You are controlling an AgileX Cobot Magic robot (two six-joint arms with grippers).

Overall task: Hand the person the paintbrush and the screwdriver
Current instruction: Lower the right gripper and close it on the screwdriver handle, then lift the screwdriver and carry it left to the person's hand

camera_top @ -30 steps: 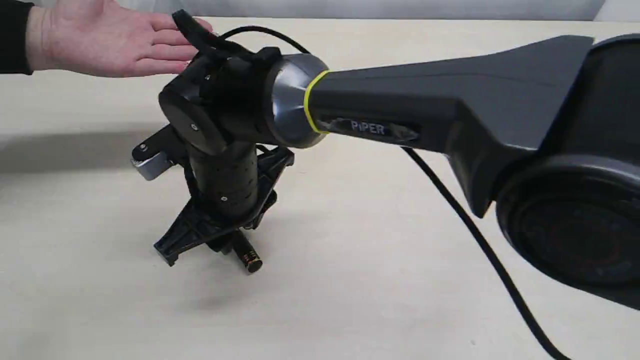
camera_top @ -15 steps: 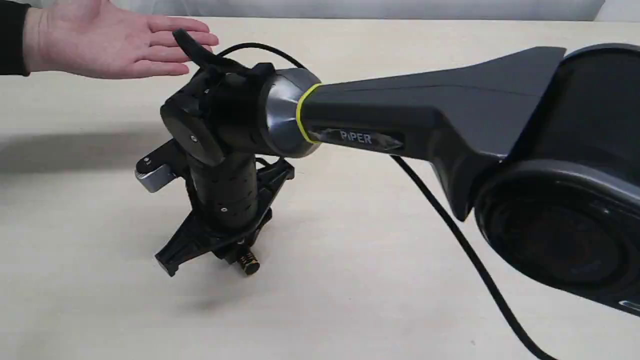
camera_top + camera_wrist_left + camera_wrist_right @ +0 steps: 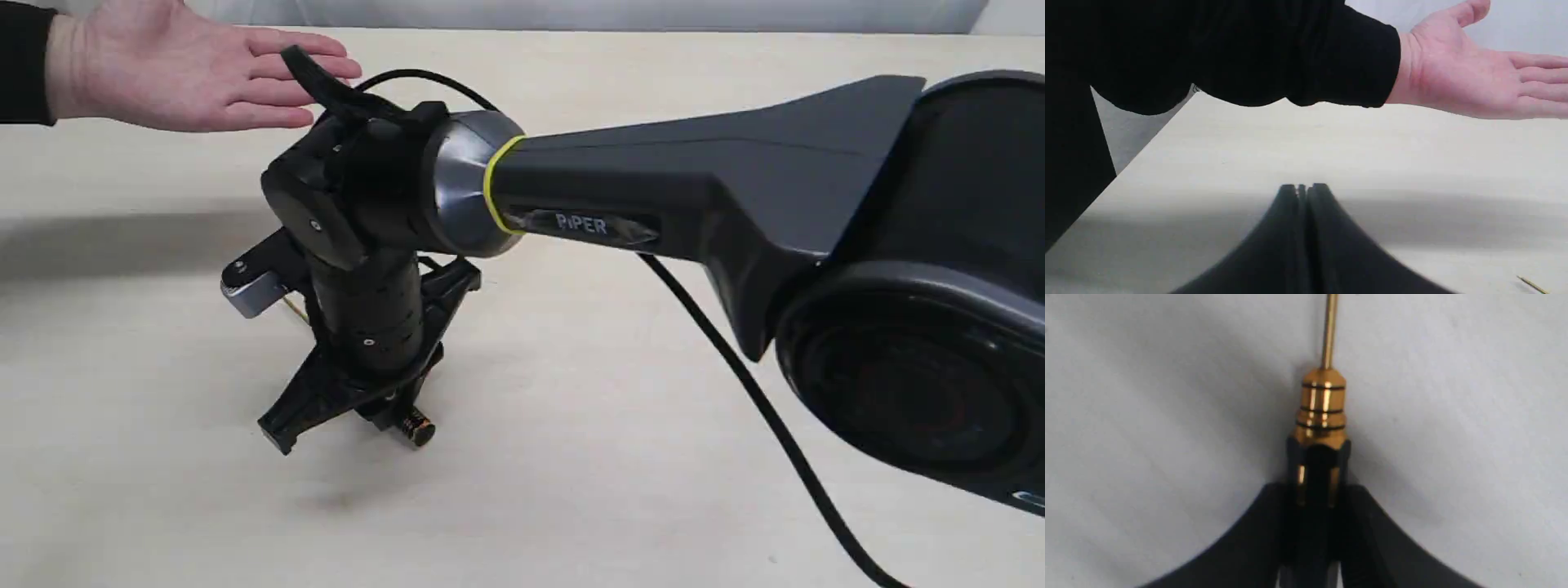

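Observation:
The screwdriver (image 3: 1319,416) has a black handle, gold collar and thin gold shaft, and my right gripper (image 3: 1316,494) is shut on the handle. In the exterior view that gripper (image 3: 390,412) points down at the table's left middle, with the screwdriver's end cap (image 3: 416,426) sticking out below it. The person's open hand (image 3: 188,69) is held palm up at the far left, behind the right wrist. In the left wrist view the hand (image 3: 1478,77) shows beyond my left gripper (image 3: 1303,192), which is shut with nothing in it. No paintbrush is in view.
The right arm (image 3: 694,188) stretches across the pale table (image 3: 571,457) from the right, with a black cable (image 3: 759,408) hanging under it. The person's black sleeve (image 3: 1249,53) fills the top of the left wrist view.
The right arm and gripper have sunk a little toward the table with the screwdriver. The person's hand has shifted slightly to the right.

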